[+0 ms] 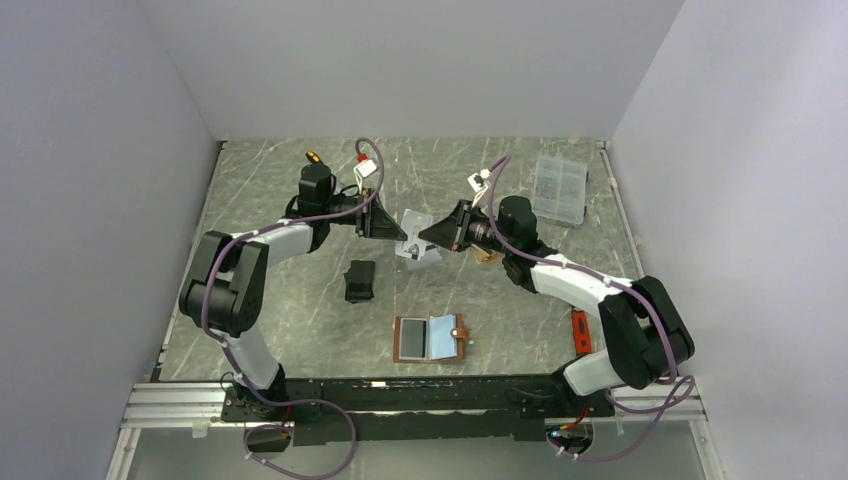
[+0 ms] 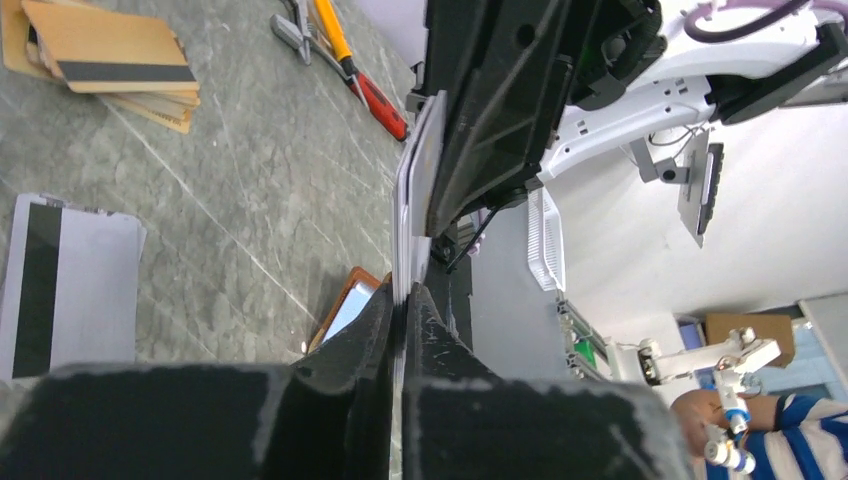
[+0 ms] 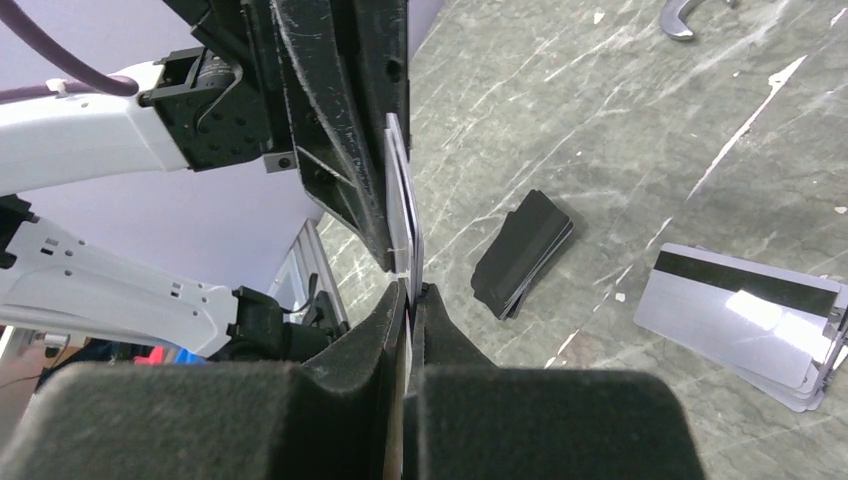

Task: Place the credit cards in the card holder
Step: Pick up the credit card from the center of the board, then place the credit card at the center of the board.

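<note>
A small stack of silver-grey credit cards (image 1: 412, 222) is held level above the table's middle, between both grippers. My left gripper (image 1: 400, 232) is shut on one end; the stack (image 2: 403, 240) runs level out from its fingertips (image 2: 404, 290). My right gripper (image 1: 426, 233) is shut on the other end, the stack reaching out of its closed fingers (image 3: 411, 288). More silver cards (image 1: 420, 256) lie under the grippers and gold-orange cards (image 1: 487, 256) just right of them. The card holder (image 1: 430, 338), a brown wallet, lies open and flat near the front edge.
A stack of black cards (image 1: 359, 281) lies left of centre. A clear plastic box (image 1: 560, 188) stands at the back right. A red-handled tool (image 1: 580, 331) lies by the right arm, an orange-handled one (image 1: 315, 157) at the back left. Grey walls close three sides.
</note>
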Tool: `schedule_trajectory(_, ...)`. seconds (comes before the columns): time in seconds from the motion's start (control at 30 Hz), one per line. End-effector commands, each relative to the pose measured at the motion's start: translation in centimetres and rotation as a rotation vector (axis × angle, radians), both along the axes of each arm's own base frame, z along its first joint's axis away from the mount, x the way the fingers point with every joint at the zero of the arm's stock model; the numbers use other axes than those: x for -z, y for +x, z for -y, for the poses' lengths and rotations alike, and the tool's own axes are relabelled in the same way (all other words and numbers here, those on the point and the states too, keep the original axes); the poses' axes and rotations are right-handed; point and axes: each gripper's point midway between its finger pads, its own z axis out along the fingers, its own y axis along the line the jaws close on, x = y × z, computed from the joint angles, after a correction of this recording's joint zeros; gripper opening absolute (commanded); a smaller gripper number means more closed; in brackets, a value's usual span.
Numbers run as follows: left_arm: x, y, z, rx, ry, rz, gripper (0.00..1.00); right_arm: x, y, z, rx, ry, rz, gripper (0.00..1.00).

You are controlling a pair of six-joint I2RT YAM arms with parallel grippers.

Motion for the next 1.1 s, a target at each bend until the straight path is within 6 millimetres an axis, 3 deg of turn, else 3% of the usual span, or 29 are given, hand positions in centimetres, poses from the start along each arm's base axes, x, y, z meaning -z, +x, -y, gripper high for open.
schedule_trajectory(0.0, -2.5, -1.3, 0.2, 0.082, -0.044, 0.084, 0.0, -1.5, 0.3, 0.0, 0.009, 0.022, 0.064, 0.0)
schedule_trajectory(0.13, -3.2, -1.5, 0.3, 0.08, -0.057, 0.089, 0.0, -1.8, 0.1, -0.3, -0.017, 0.043, 0.049, 0.0)
schedule_trajectory(0.37, -4.2, -1.7, 0.3, 0.074, -0.073, 0.094, 0.0, -2.6, -0.8, -1.4, -0.083, 0.132, 0.021, 0.21)
schedule_trajectory(0.5, -4.5, -1.7, 0.3, 0.075, -0.08, 0.09, 0.0, -2.7, -1.2, -2.1, -0.102, 0.142, 0.017, 0.24)
schedule_trajectory(0.6, -4.5, -1.7, 0.2, 0.074, -0.079, 0.093, 0.0, -2.7, -1.3, -2.0, -0.098, 0.146, 0.015, 0.21)
schedule_trajectory(0.83, -5.2, -1.9, 0.0, 0.071, -0.084, 0.107, 0.0, -1.9, -0.7, -0.8, -0.014, 0.071, 0.018, 0.02)
schedule_trajectory(1.07, -6.1, -2.6, -0.2, 0.082, -0.096, 0.131, 0.17, -1.7, -0.4, -0.4, 0.002, 0.056, 0.014, 0.0)
